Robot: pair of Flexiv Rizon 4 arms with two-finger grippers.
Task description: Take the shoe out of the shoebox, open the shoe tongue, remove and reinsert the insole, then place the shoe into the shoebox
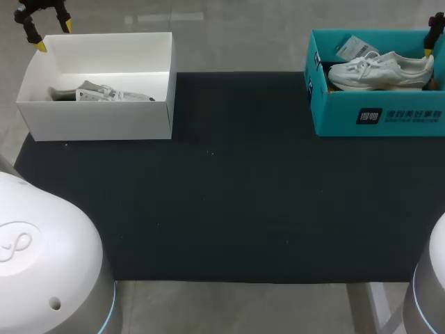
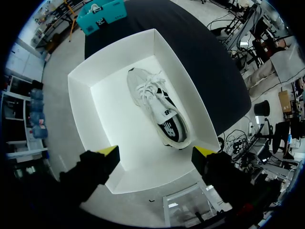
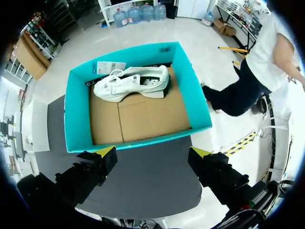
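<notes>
A white shoebox (image 1: 97,122) (image 2: 81,102) stands at the table's far left with a white and grey shoe (image 1: 104,93) (image 2: 159,112) lying in it. My left gripper (image 1: 46,24) (image 2: 155,151) hangs open high above that box's far left corner, its yellow fingertips (image 2: 108,151) wide apart. A teal shoebox (image 1: 379,115) (image 3: 78,119) at the far right holds a white shoe (image 1: 379,71) (image 3: 133,83) on its side on brown cardboard. My right gripper (image 1: 432,35) (image 3: 152,152) hovers open above the teal box's right edge. Neither gripper touches anything.
A black mat (image 1: 229,188) covers the table between the two boxes. A paper tag (image 1: 354,47) (image 3: 111,67) lies in the teal box beside the white shoe. The arm bases (image 1: 49,257) fill the near corners.
</notes>
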